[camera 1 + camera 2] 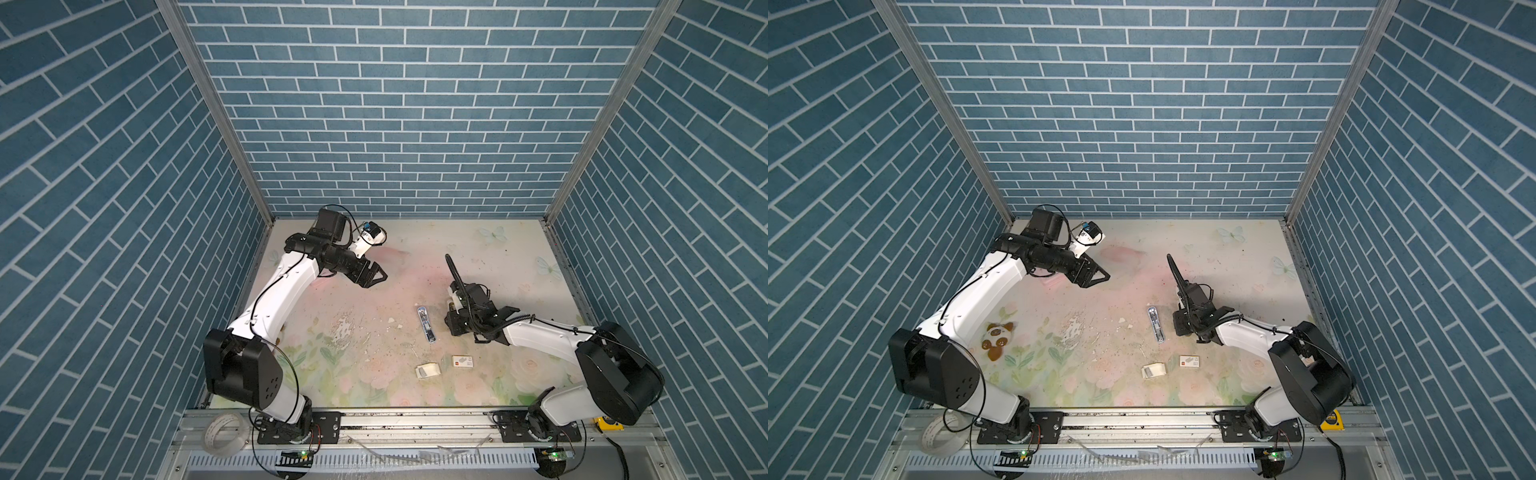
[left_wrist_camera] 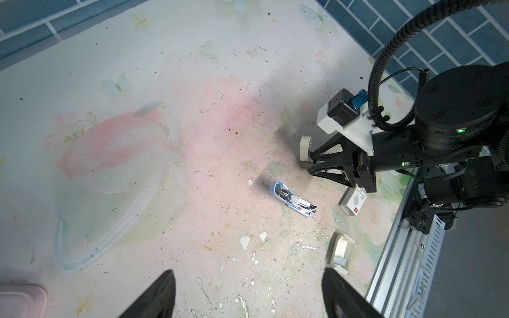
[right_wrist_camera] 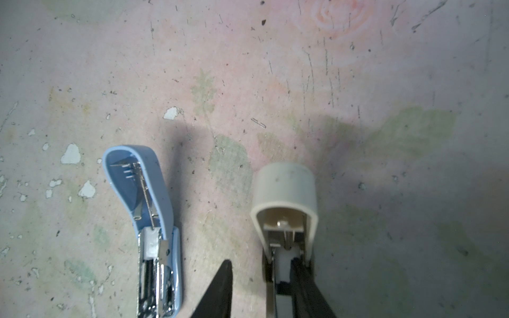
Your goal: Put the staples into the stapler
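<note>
A blue stapler [image 1: 426,325] [image 1: 1155,324] [image 2: 292,198] [image 3: 148,220] lies flipped open on the table, its metal channel facing up. Right of it is a cream stapler [image 3: 285,192] [image 2: 305,146], also open. My right gripper [image 3: 263,263] [image 2: 309,165] is low over it, one finger in its channel and the other outside with a gap. The staples [image 2: 339,260] lie as a grey strip in a small white tray [image 1: 428,370] [image 1: 1153,370] nearer the front. My left gripper [image 2: 248,272] [image 1: 380,276] hangs open at the back left, holding nothing.
A white sleeve with a red mark [image 1: 462,361] [image 2: 355,202] lies right of the tray. A pink container [image 2: 19,300] sits below the left gripper. A tape roll [image 1: 224,432] and a yellow tape measure [image 1: 609,424] rest on the front rail. Brick walls close three sides.
</note>
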